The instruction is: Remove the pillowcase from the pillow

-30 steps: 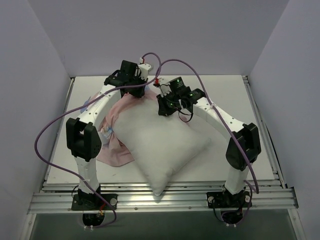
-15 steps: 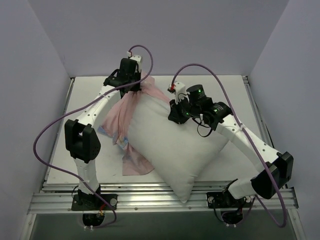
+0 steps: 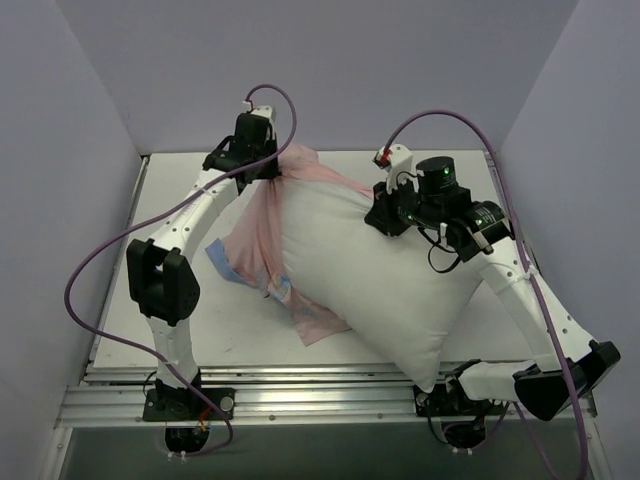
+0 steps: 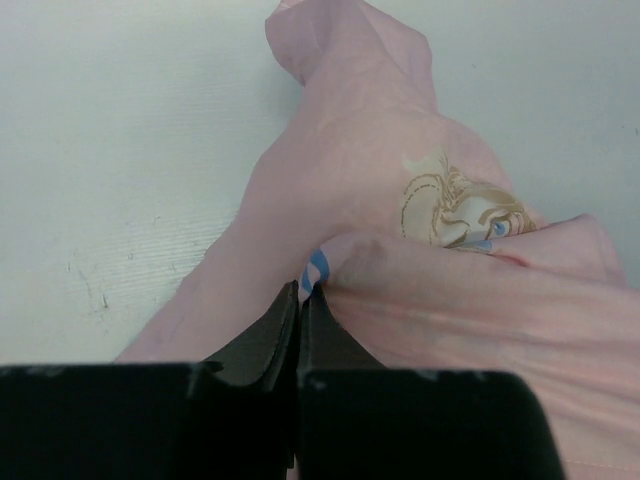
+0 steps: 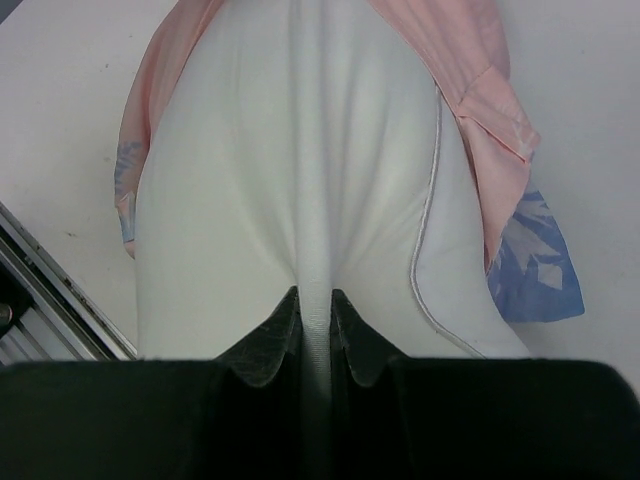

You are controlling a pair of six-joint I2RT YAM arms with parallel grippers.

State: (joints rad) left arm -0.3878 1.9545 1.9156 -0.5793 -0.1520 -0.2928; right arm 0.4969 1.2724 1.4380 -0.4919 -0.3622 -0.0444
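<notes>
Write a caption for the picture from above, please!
Tug-of-war: the left gripper pinches the pink pillowcase, the right gripper grips the mostly bared white pillow.

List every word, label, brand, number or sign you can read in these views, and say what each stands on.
None: no readable text in any view.
The pillowcase bears only a printed cartoon face and pale shapes on its blue part, no lettering.
The pillow is plain white, and no tag or label on it shows.

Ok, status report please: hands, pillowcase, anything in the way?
Left hand shut on pillowcase. Right hand shut on pillow. Pillow mostly bare. No obstruction seen.
</notes>
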